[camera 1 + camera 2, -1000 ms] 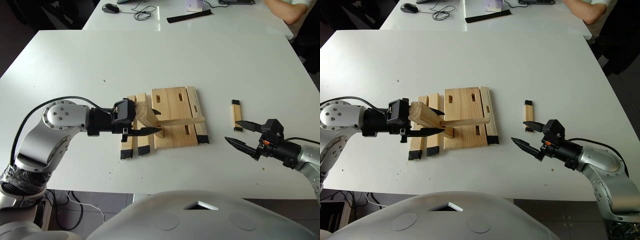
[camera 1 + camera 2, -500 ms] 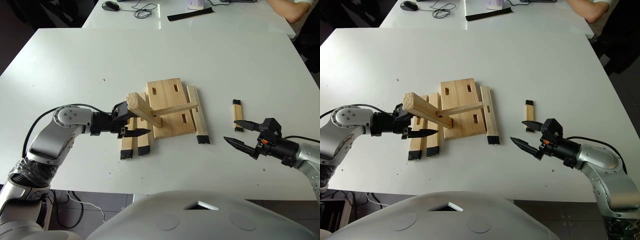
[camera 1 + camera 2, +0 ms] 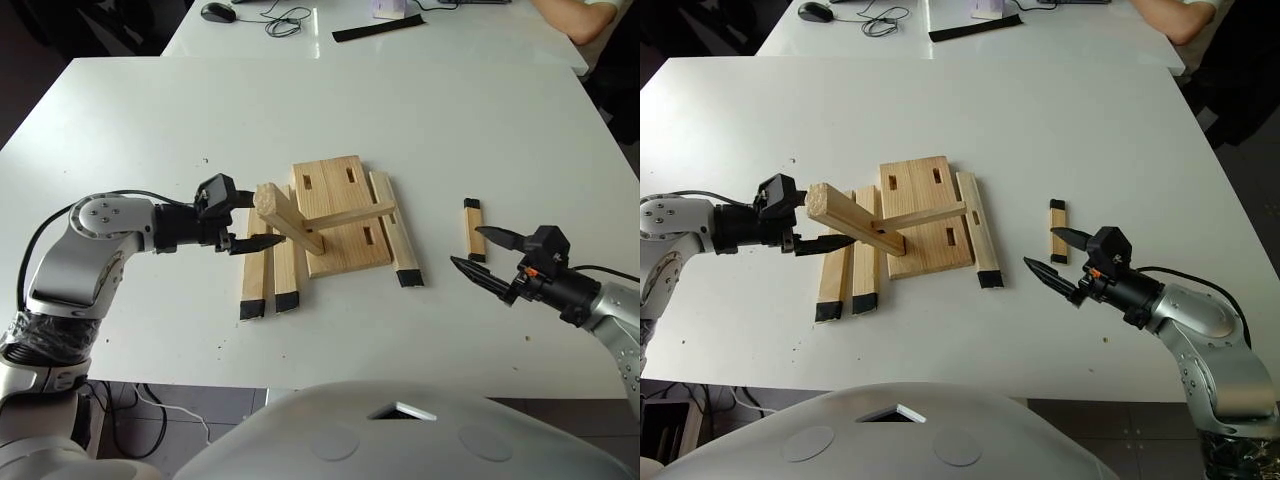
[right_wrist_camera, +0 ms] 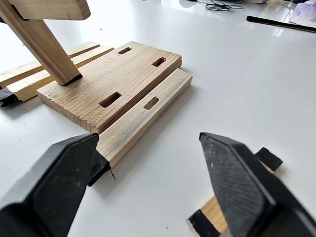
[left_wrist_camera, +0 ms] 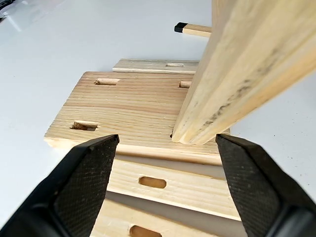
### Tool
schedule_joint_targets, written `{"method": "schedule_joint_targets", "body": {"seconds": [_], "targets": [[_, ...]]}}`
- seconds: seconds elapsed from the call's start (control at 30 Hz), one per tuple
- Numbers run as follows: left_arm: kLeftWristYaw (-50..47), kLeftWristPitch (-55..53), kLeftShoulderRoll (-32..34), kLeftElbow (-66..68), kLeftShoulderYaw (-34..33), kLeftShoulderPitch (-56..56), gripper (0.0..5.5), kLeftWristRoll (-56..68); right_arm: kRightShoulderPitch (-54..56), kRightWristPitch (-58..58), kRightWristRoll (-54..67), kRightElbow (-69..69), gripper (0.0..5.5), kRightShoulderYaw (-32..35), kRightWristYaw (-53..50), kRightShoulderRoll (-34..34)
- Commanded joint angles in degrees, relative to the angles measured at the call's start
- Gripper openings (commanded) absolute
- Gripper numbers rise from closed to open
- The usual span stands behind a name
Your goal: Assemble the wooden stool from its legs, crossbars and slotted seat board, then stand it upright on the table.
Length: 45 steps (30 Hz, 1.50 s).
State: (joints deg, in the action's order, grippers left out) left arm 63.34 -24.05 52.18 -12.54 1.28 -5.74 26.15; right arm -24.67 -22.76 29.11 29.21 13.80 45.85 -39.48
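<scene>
Pale wooden slotted seat board (image 3: 345,215) lies flat on the white table (image 3: 420,120), with a thick square wooden leg (image 3: 285,218) leaning up from its left edge and a thin wooden crossbar (image 3: 358,212) running off it over the board. The left gripper (image 5: 167,142) is spread wide on either side of that leg; neither pad seems to press it. I judge the leg only loosely seated: square it up and push it straight down its slot, bracing the board so it doesn't skid. The right gripper (image 3: 1040,247), also spread wide, hovers by a short black-tipped wooden bar (image 3: 473,228). Take that mid-length, clear of its tips. Two spare black-tipped legs (image 3: 270,280) lie just left of the board and another spare leg (image 3: 395,240) along its right edge.
</scene>
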Motion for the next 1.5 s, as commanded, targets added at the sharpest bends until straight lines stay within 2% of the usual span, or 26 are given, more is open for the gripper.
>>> {"method": "schedule_joint_targets", "body": {"seconds": [0.03,0.17,0.27,0.47,0.73,1.1,1.4,1.5], "targets": [[-0.96,-7.69,4.01,-5.27,-5.14,6.98,3.66,2.62,-3.45,1.19,-1.21,1.78,3.8,2.1,-1.33,0.9],[-5.22,-16.75,3.42,-14.41,-5.99,12.4,3.66,5.92,-5.25,2.11,-2.59,2.48,3.8,2.33,-3.79,2.92],[-8.5,-19.1,1.04,-17.72,-4.47,12.6,3.66,6.47,-1.71,2.72,-5.77,0.9,3.8,-0.12,-6.4,3.56],[-11.89,-18.0,-2.15,-16.54,-2.34,9.12,3.66,4.5,9.17,3.34,-14.06,-6.62,3.8,-4.53,-13.3,5.07],[-12.9,-10.95,-3.36,-9.24,1.34,6.63,3.66,-2.77,17.48,5.19,-22.98,-11.51,3.8,-14.9,-16.48,8.39],[-13.85,-5.84,-6.99,2.48,3.37,-1.85,3.66,-8.61,31.9,9.6,-27.21,-24.72,3.8,-22.72,-14.73,13.21],[-13.8,-3.76,-9.46,3.03,5.31,-3.11,3.66,-10.66,44.0,14.2,-28.05,-38.89,3.8,-23.92,-8.0,12.9],[-14.88,-3.23,-11.56,2.79,6.22,-4.03,3.66,-11.46,44.66,13.46,-27.29,-37.05,3.8,-23.04,-6.56,12.23]]}}
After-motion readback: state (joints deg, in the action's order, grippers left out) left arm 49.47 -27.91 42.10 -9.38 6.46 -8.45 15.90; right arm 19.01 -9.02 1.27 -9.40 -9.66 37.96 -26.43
